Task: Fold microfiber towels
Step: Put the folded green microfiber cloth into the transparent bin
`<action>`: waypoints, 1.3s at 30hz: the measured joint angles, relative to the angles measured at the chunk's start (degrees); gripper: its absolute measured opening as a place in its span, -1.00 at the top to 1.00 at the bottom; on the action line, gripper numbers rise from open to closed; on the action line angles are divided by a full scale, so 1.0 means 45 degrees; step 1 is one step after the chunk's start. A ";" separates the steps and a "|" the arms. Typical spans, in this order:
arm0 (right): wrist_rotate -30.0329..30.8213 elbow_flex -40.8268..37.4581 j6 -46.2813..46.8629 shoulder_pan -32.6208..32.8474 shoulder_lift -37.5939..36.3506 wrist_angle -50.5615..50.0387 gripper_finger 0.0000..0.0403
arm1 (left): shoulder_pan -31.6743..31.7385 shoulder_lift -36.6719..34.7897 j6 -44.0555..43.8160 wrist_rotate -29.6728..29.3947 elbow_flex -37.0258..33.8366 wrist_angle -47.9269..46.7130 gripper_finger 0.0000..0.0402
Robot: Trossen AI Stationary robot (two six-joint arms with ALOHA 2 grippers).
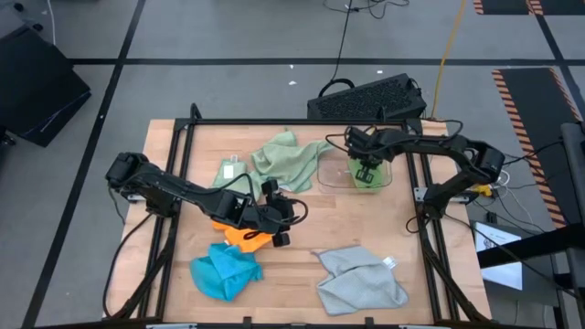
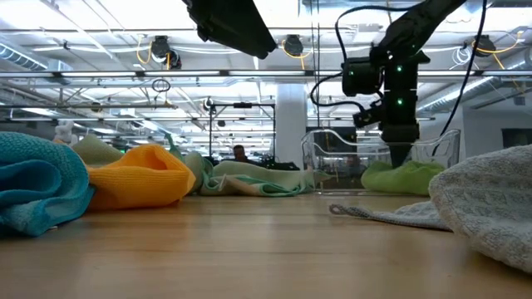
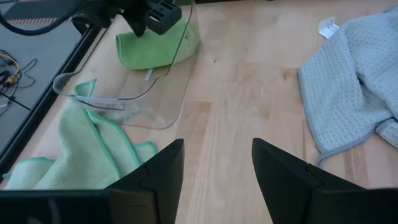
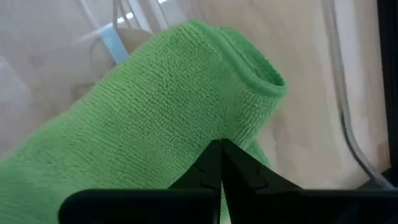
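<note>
Around me the bench (image 1: 302,242) carried scattered towels: a light grey towel (image 1: 359,279) crumpled at the near right, a bright blue towel (image 1: 225,270) bunched at the near left, an orange towel (image 1: 242,234) partly under my left arm, and a pale sage green towel (image 1: 289,157) spread toward the far side, its edge touching the clear plastic tray (image 1: 331,176). A second pale sage green towel (image 1: 230,171) lay folded just left of it. A black case (image 1: 367,98) sat on the floor beyond the bench.

My right pincer (image 4: 221,163) stood down inside the tray, its fingers pressed together at the tips against the folded bright green towel (image 4: 155,106) that lay in the tray; whether cloth was pinched between them I could not tell.

My left pincer (image 3: 214,168) hovered over the middle of the bench beside the orange towel, fingers spread apart, holding nothing.
</note>
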 joint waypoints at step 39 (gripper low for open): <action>-0.0066 -0.0331 0.0863 0.0532 -0.2707 -0.0537 1.00 | -0.0180 0.0003 0.0016 0.0015 0.0000 0.0058 0.05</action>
